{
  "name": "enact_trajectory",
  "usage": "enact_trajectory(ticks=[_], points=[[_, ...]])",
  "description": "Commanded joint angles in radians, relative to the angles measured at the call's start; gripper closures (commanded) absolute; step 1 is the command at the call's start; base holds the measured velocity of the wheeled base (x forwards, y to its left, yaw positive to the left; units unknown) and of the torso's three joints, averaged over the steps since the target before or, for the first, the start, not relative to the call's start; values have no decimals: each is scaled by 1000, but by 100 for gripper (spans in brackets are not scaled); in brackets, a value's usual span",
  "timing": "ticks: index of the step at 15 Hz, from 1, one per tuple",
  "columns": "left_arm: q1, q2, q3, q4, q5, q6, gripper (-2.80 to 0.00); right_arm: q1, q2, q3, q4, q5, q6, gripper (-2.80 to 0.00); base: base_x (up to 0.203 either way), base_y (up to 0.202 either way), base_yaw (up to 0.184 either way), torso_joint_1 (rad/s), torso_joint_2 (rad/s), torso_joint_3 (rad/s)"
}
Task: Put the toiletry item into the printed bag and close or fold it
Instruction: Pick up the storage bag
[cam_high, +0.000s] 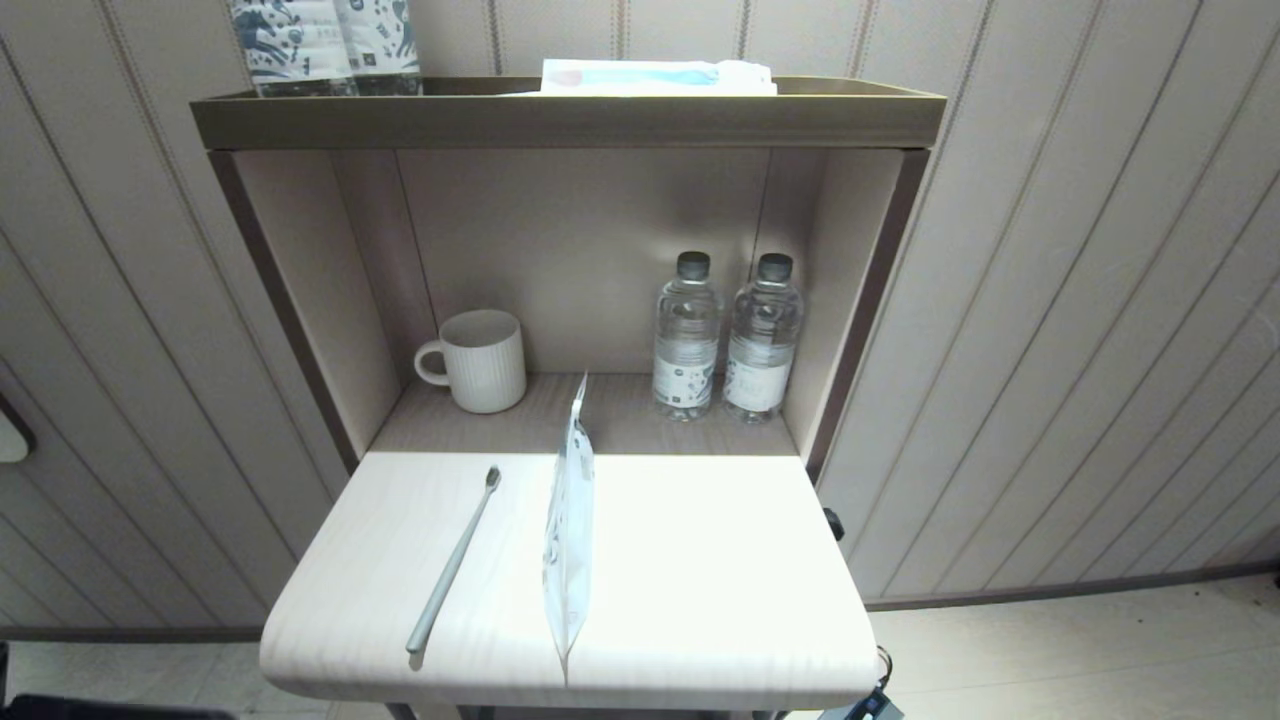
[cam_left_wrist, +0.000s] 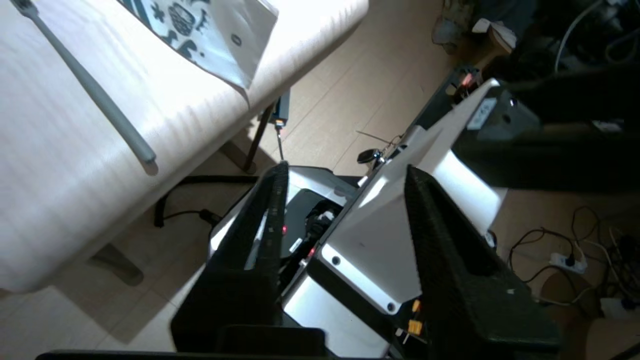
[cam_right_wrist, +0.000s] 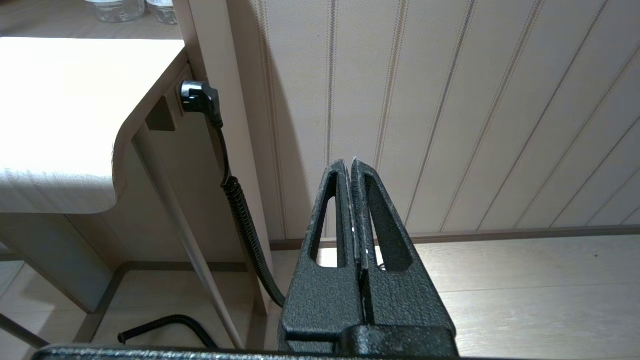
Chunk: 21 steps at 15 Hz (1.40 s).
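Left pincer (cam_left_wrist: 345, 175) spread apart, empty, below the desk (cam_left_wrist: 60, 200) edge, over the floor. Grey toothbrush (cam_left_wrist: 95, 92) flat on the desk, up beyond the pincer, well apart, untouched. Printed bag (cam_left_wrist: 210, 37) farther off, beside the toothbrush, apart from it. Right pincer (cam_right_wrist: 351, 167) pressed together, empty, parked low beside the desk, near the wall.

Hotel-style room, panelled wall (cam_high: 1050, 300), mug (cam_high: 482, 360), water bottles (cam_high: 727, 340)

The printed bag (cam_left_wrist: 210, 35) and toothbrush (cam_left_wrist: 90, 85) run past the left wrist view's edge.
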Motion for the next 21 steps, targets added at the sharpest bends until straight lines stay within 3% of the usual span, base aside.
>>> enact_trajectory(ticks=[1, 2, 4, 8, 9, 11, 13, 16, 19, 21], points=[[-8, 105, -68, 10, 14, -10, -280, 0, 2, 0, -1, 0, 0, 0, 0, 0, 0, 0, 0, 0], [-23, 152, -120, 23, 61, -33, -280, 0, 2, 0, -1, 0, 0, 0, 0, 0, 0, 0, 0, 0], [-149, 207, -179, 40, 228, -114, -280, 0, 2, 0, -1, 0, 0, 0, 0, 0, 0, 0, 0, 0], [-490, 377, -257, 33, 827, -335, -280, 0, 2, 0, -1, 0, 0, 0, 0, 0, 0, 0, 0, 0], [-541, 420, -297, 32, 926, -391, -280, 0, 2, 0, -1, 0, 0, 0, 0, 0, 0, 0, 0, 0], [-585, 488, -346, 32, 996, -470, -280, 0, 2, 0, -1, 0, 0, 0, 0, 0, 0, 0, 0, 0], [-600, 557, -352, 19, 1083, -508, -280, 0, 2, 0, -1, 0, 0, 0, 0, 0, 0, 0, 0, 0], [-619, 616, -283, -136, 1203, -536, -280, 0, 2, 0, -1, 0, 0, 0, 0, 0, 0, 0, 0, 0], [-713, 683, -251, -225, 1335, -587, -280, 0, 2, 0, -1, 0, 0, 0, 0, 0, 0, 0, 0, 0], [-726, 732, -248, -260, 1344, -591, -280, 0, 2, 0, -1, 0, 0, 0, 0, 0, 0, 0, 0, 0]])
